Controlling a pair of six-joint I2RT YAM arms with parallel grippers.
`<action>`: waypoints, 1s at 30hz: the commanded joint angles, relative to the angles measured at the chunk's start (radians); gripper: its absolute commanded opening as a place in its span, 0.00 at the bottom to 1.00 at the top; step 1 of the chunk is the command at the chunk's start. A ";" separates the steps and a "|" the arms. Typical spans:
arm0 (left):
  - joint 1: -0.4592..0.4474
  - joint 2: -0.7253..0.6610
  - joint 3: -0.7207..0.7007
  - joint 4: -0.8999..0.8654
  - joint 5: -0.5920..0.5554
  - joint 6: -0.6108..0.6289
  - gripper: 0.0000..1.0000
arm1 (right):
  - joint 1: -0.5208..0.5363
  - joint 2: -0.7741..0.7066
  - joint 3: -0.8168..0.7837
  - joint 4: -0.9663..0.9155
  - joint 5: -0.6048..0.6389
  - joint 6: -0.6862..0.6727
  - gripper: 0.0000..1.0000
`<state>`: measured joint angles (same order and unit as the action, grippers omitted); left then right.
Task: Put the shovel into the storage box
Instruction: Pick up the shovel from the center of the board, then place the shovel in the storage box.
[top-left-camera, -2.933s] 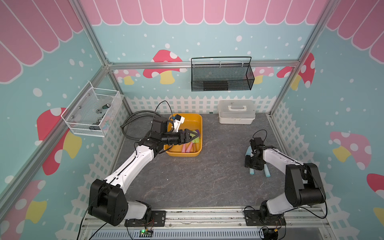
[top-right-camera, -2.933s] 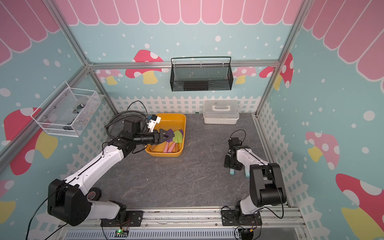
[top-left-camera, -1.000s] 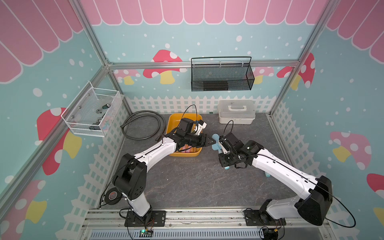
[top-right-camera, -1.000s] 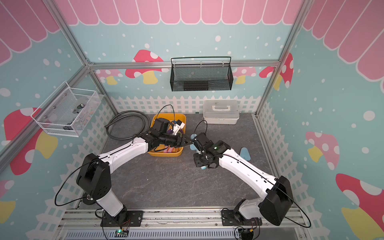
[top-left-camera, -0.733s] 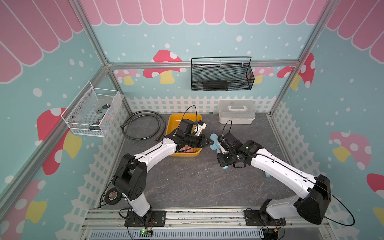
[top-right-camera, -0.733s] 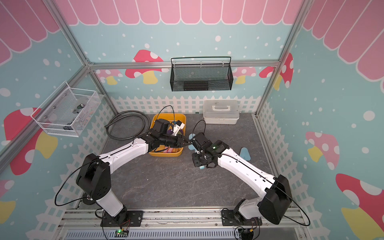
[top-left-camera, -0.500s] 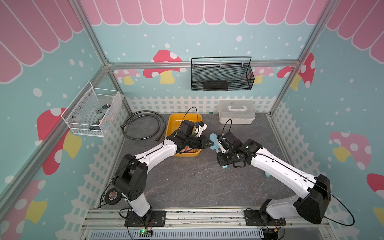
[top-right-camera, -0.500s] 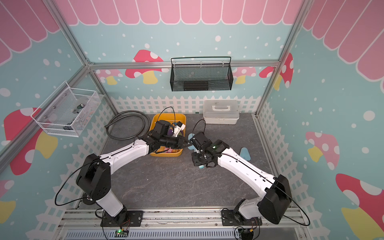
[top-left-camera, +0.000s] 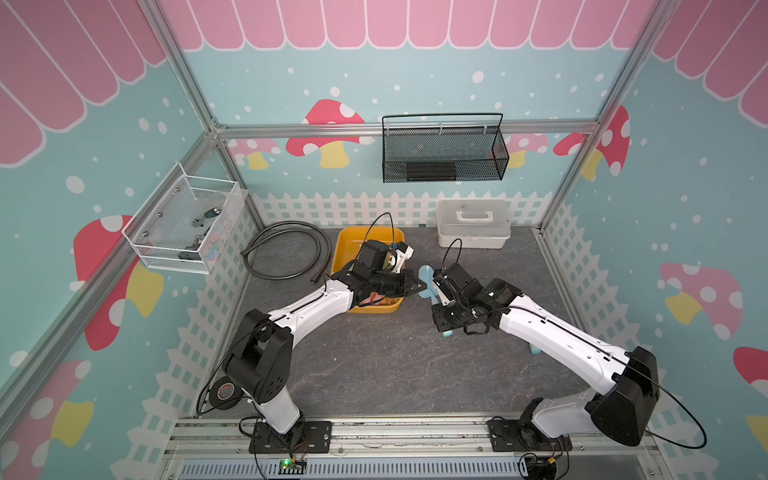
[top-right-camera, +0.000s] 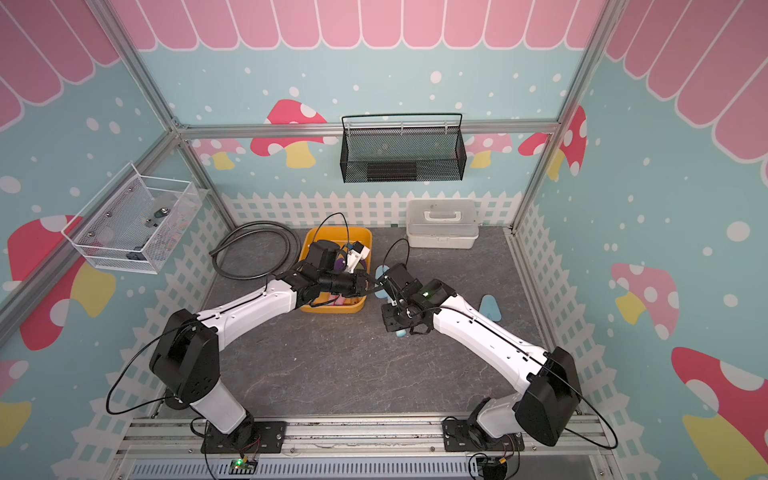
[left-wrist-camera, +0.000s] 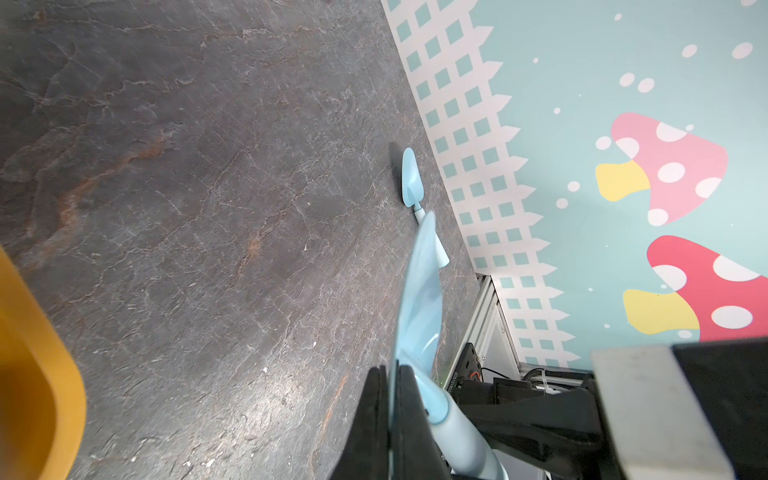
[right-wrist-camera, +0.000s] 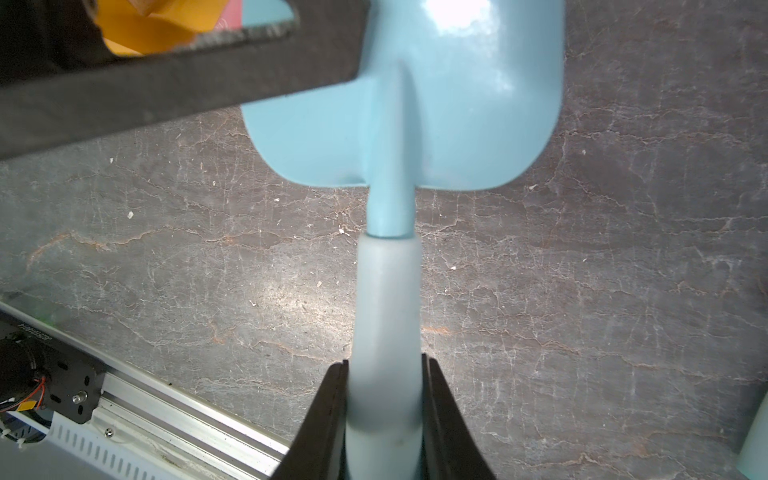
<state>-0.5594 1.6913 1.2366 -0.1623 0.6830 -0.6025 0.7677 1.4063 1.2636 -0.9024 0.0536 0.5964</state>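
Observation:
A light blue shovel (top-left-camera: 426, 276) (top-right-camera: 380, 279) hangs above the table just right of the yellow-orange storage box (top-left-camera: 345, 241) (top-right-camera: 309, 245), held by both arms. My left gripper (left-wrist-camera: 390, 370) (top-left-camera: 417, 284) is shut on the thin edge of the blade (left-wrist-camera: 417, 299). Around the pale handle (right-wrist-camera: 386, 311), my right gripper (right-wrist-camera: 384, 365) (top-left-camera: 441, 316) is shut, with the blade (right-wrist-camera: 436, 104) pointing toward the box rim (right-wrist-camera: 158, 25). The box holds pink and purple items.
Another blue shovel (top-right-camera: 490, 307) (left-wrist-camera: 411, 178) lies on the table near the right fence. A white lidded case (top-left-camera: 471, 224) stands at the back, a black mesh basket (top-left-camera: 442, 153) hangs above, a black hose (top-left-camera: 282, 253) coils at the back left, and a tape roll (top-left-camera: 220, 392) lies beside the left base.
My left gripper's jaws have shut on the shovel's blade. My right gripper has closed on the handle and moved up and across toward the box.

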 joint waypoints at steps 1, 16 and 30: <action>-0.005 -0.040 -0.009 0.029 0.015 0.032 0.00 | 0.007 0.016 0.047 0.020 0.000 -0.014 0.37; 0.206 -0.015 0.165 -0.358 0.082 0.349 0.00 | 0.007 -0.126 0.147 -0.098 0.110 -0.048 0.62; 0.420 0.369 0.682 -0.841 -0.109 0.607 0.00 | 0.003 -0.287 -0.006 -0.141 0.184 -0.046 0.68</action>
<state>-0.1303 1.9961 1.8488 -0.8429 0.6506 -0.0883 0.7677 1.1442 1.2755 -1.0203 0.2119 0.5507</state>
